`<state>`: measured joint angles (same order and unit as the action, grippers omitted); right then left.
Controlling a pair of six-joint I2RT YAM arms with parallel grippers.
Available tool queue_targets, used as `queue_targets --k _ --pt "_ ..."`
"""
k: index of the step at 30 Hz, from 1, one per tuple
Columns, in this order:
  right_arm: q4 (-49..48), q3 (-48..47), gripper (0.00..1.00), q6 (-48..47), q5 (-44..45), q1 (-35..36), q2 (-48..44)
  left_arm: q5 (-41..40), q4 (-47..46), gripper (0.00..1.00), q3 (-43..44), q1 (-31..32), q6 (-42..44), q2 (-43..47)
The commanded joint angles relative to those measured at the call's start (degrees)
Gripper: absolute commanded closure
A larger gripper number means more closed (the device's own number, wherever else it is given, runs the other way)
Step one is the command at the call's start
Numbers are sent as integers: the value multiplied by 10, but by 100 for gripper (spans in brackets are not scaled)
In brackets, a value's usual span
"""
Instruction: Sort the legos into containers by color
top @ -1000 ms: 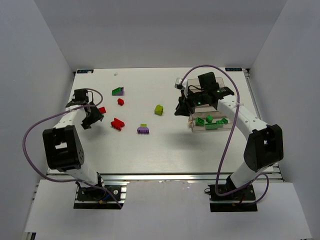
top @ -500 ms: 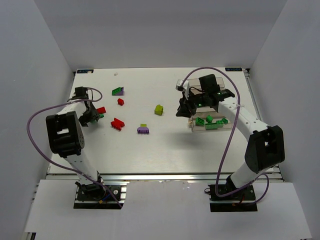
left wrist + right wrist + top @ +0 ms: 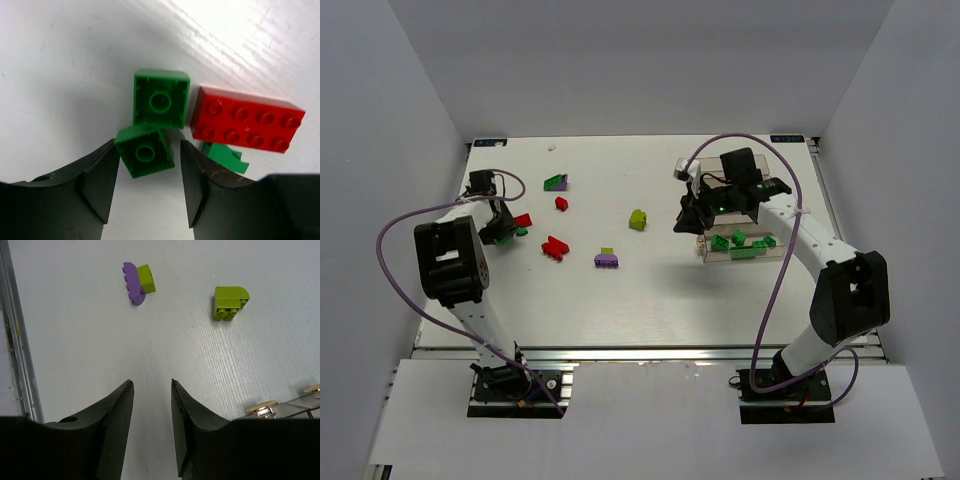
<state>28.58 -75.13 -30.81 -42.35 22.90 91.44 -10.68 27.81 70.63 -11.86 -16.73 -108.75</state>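
Note:
My left gripper [image 3: 147, 143] stands low over the table at the far left, open. A small green lego [image 3: 145, 152] lies between its fingertips, touching the left finger, with a gap to the right one. A second green lego [image 3: 161, 100] lies just beyond it, upside down, and a red lego [image 3: 245, 125] sits beside that, with a green piece [image 3: 225, 157] under its edge. My right gripper [image 3: 152, 382] hangs open and empty next to the containers [image 3: 735, 245], which hold several green legos [image 3: 745, 243]. In the top view, the left gripper [image 3: 505, 230] is by the red lego [image 3: 523, 220].
A yellow-green lego [image 3: 638, 219] and a purple lego topped with yellow-green [image 3: 607, 259] lie mid-table. A red cluster [image 3: 555, 246], a small red lego [image 3: 561, 203] and a green-and-purple pair [image 3: 556, 182] lie on the left. Walls close in both sides.
The left arm shifted slightly at the far left and came down over the green legos beside the red one, its jaws narrowing. The right arm barely moved.

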Motion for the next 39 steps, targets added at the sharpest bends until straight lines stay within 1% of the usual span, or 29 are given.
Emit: queue_targets --k 1,7,8,10,11,14,15,17,18,19,22,23,24,25,26,27,28,29,30,31,32,33,34,35,36,38,39 --pt "6 -25 58 -1 -7 -3 -13 -3 -17 38 28 -6 11 -8" --pt "9 -25 58 -1 -6 -4 -13 -2 -12 39 50 -8 12 -23" --pt "9 -25 58 -1 -6 -4 -13 1 -12 45 51 -8 12 -24" --pt "8 -25 58 -2 -5 -5 -13 4 -8 52 52 -8 10 -23" --pt "8 -26 58 -2 -5 -6 -14 7 -9 61 50 -8 9 -20" --pt "7 -26 58 -1 -7 -7 -14 16 -11 71 32 -8 4 1" --pt "6 -26 58 0 -7 -7 -14 19 -9 77 27 -8 -2 8" --pt "6 -26 58 0 -8 -8 -15 35 -8 81 3 -8 -8 40" --pt "6 -26 58 0 -7 -10 -18 45 -9 85 -7 -7 -14 55" --pt "6 -25 58 0 -7 -12 -20 75 -13 86 -31 -8 -25 88" --pt "5 -21 60 4 -7 -25 -29 146 -34 88 -71 2 -52 150" --pt "3 -20 64 7 -10 -39 -35 189 -42 88 -94 10 -59 198" --pt "-1 -19 68 12 -13 -47 -37 210 -49 89 -103 18 -66 219" --pt "-3 -17 71 16 -18 -57 -41 231 -59 90 -110 41 -83 237" --pt "-5 -15 83 23 -30 -77 -46 275 -64 91 -117 58 -91 259" --pt "-6 -14 90 27 -34 -86 -49 290 -72 92 -121 100 -107 267" --pt "-10 -14 98 29 -38 -96 -51 297 -95 92 -124 127 -119 277" --pt "-12 -15 100 36 -43 -115 -55 304 -113 95 -130 157 -133 287" --pt "-12 -15 100 40 -45 -125 -57 311 -137 95 -138 202 -172 297" --pt "-16 -15 100 43 -48 -135 -60 317 -181 95 -139 223 -189 297" --pt "-19 -14 100 52 -49 -151 -66 318 -198 95 -136 247 -203 286" --pt "-23 -12 100 58 -51 -160 -69 317 -216 95 -120 293 -222 275" --pt "-34 -10 100 65 -53 -169 -73 315 -239 95 -106 316 -228 261" --pt "-41 -3 100 71 -56 -184 -80 314 -248 95 -89 338 -233 242" --pt "-50 2 100 82 -60 -196 -88 317 -253 95 -46 380 -233 198" --pt "-53 8 100 87 -62 -204 -95 313 -247 95 5 418 -229 150" --pt "-53 14 100 88 -61 -208 -99 313 -238 95 32 448 -221 101"
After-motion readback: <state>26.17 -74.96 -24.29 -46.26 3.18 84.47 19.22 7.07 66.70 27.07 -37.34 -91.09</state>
